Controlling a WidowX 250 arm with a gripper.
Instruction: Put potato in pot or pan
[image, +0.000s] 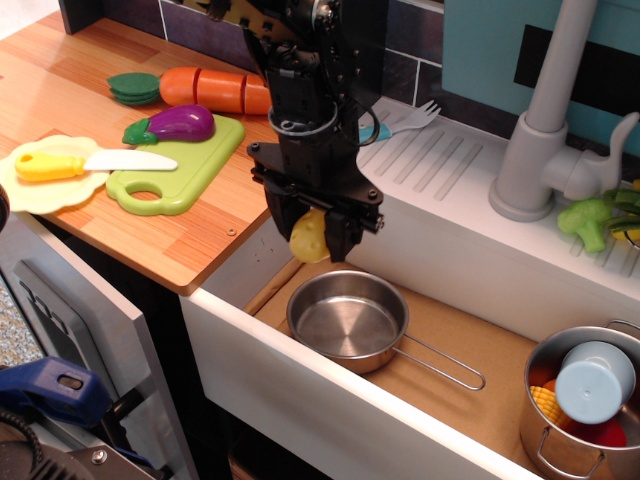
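My black gripper (312, 238) is shut on the yellow potato (309, 237) and holds it in the air over the sink, just above the far left rim of the shallow steel pan (347, 320). The pan sits on the sink floor with its wire loop handle (445, 362) pointing right. The pan is empty.
The white sink front wall (330, 400) runs below the pan. A deeper steel pot (585, 405) with toys stands at the right. The wooden counter (150, 230) at left holds a green cutting board, eggplant, carrot, and a yellow-handled knife on a plate. A grey faucet (545, 130) rises behind.
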